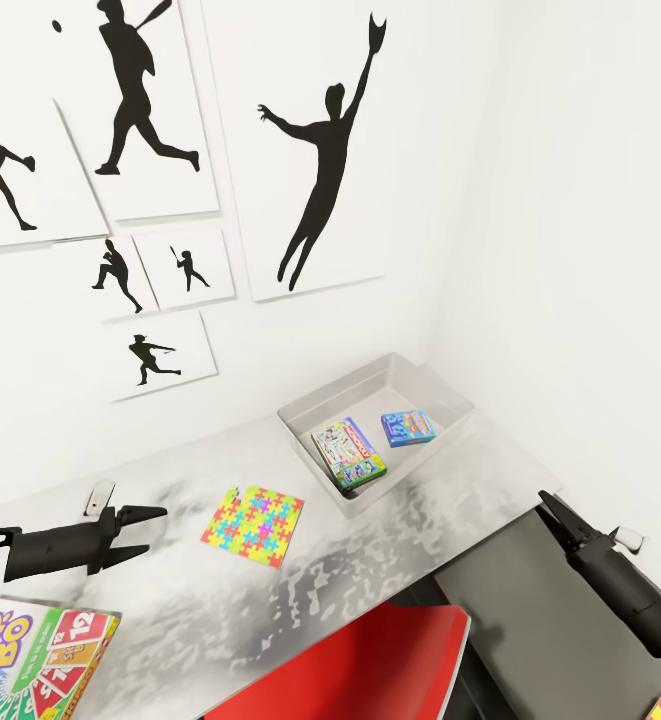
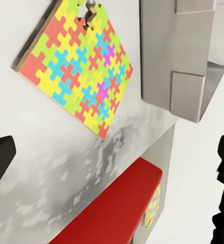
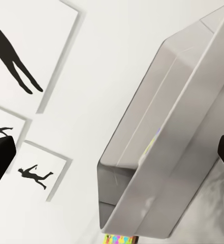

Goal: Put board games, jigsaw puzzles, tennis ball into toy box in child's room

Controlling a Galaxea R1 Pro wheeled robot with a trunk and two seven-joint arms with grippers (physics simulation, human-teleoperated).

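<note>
1. Across the pale grey table [image 1: 390,560], under a wall of baseball silhouette prints [image 1: 315,150], the work is laid out; a red chair [image 1: 370,665] is tucked beneath the near edge.
2. Toward the corner stands the toy box [image 1: 315,425], an open grey bin with two board games already lying inside: a white-green one [image 1: 348,455] and a blue one [image 1: 407,428].
3. At the near left edge lies a third board game [image 1: 30,665], the Skip-Bo box. It looks like stiff, light card, probably best pinched across a thin edge overhanging the table.
4. Between that box and the bin lies a jigsaw puzzle [image 1: 254,524], flat on the tabletop. Thin and rigid-looking with a slick face, it would likely need sliding to an edge, or a grip on one raised side.
5. Left gripper [image 1: 148,530] hovers near the puzzle, jaws spread and empty.
6. Right gripper [image 1: 555,510] hangs over the darker table section, released, holding nothing.
</note>
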